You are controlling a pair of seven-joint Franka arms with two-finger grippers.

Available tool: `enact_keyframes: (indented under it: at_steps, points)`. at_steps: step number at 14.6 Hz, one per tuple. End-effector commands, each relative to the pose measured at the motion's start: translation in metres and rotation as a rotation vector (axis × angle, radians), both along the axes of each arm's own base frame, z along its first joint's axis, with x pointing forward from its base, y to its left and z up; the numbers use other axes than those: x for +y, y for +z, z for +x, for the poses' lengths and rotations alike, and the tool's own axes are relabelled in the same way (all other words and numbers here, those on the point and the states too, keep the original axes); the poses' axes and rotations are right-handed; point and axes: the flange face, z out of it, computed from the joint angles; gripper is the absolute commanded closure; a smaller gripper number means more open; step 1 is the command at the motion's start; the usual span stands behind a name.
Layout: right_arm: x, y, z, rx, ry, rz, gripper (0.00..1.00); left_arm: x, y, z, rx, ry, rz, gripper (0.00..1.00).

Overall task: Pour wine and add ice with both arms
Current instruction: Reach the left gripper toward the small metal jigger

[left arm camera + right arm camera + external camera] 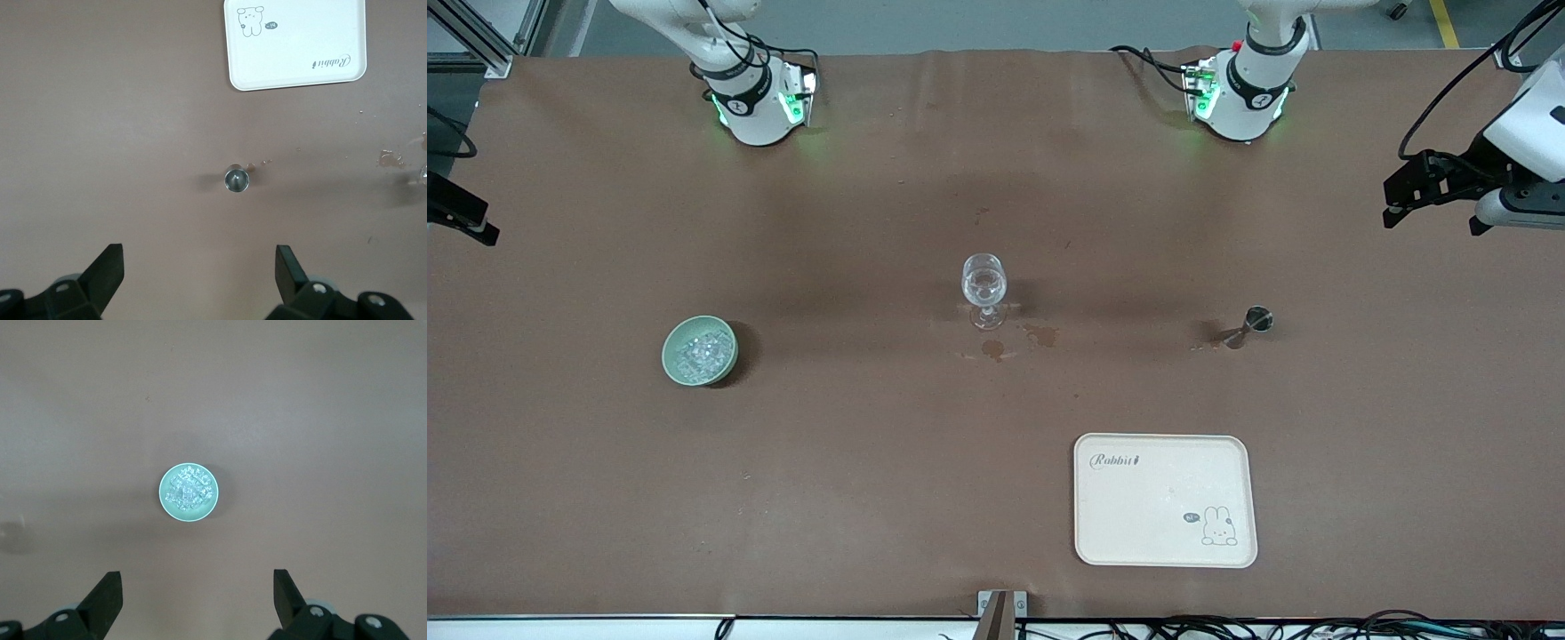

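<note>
A pale green bowl (671, 354) holds a heap of ice (704, 352) toward the right arm's end of the table. A clear stemmed glass (984, 286) stands upright mid-table. A small metal jigger (1251, 325) stands toward the left arm's end. My left gripper (200, 267) is open and empty, high over the jigger (236, 179); it shows at the front view's edge (1398, 203). My right gripper (197, 590) is open and empty, high over the bowl (165, 501) and its ice (189, 488); it shows partly at the front view's edge (463, 218).
A cream tray (1165, 533) with a rabbit print lies nearer to the front camera than the jigger; it also shows in the left wrist view (300, 57). Wet spots (1039, 335) mark the brown table beside the glass's foot.
</note>
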Motion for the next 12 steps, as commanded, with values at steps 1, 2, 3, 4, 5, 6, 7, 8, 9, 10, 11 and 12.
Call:
enact_keyframes:
  at_steps: [1, 2, 3, 4, 5, 6, 7, 8, 9, 10, 11, 12]
  points:
    - [-0.006, 0.001, -0.005, 0.003, 0.031, 0.010, 0.00, -0.002, 0.005, 0.002, -0.003, 0.060, -0.013, 0.00]
    - [-0.006, 0.001, -0.005, 0.003, 0.029, 0.009, 0.00, -0.002, 0.001, 0.005, 0.003, 0.067, -0.013, 0.00]
    - [-0.004, 0.001, -0.005, 0.003, 0.032, 0.009, 0.00, 0.000, -0.003, 0.009, 0.009, 0.071, -0.014, 0.00]
    - [-0.004, 0.002, -0.005, 0.000, 0.029, 0.008, 0.00, 0.002, -0.003, 0.014, 0.005, 0.072, -0.006, 0.00]
    - [-0.003, 0.002, -0.005, 0.000, 0.028, 0.009, 0.00, 0.005, -0.005, 0.021, 0.006, 0.064, -0.005, 0.00]
    - [-0.002, 0.002, -0.005, 0.000, 0.029, 0.009, 0.00, 0.011, -0.014, 0.030, 0.020, 0.061, -0.007, 0.00]
    - [-0.002, 0.002, -0.005, 0.000, 0.029, 0.009, 0.00, 0.013, -0.030, 0.041, 0.048, 0.060, -0.009, 0.00]
    - [-0.003, 0.002, -0.005, 0.000, 0.028, 0.009, 0.00, 0.014, -0.045, 0.048, 0.074, 0.064, -0.007, 0.00]
    - [-0.003, 0.002, -0.005, 0.000, 0.029, 0.009, 0.00, 0.023, -0.056, 0.053, 0.092, 0.093, -0.010, 0.00]
    - [-0.003, 0.002, -0.005, 0.001, 0.029, 0.009, 0.00, 0.044, -0.075, 0.062, 0.126, 0.128, -0.029, 0.00]
    - [-0.003, 0.002, -0.005, 0.001, 0.028, 0.009, 0.00, 0.058, -0.090, 0.069, 0.144, 0.161, -0.053, 0.00]
    - [-0.002, 0.002, -0.005, 0.001, 0.028, 0.009, 0.00, 0.066, -0.107, 0.075, 0.175, 0.198, -0.105, 0.00]
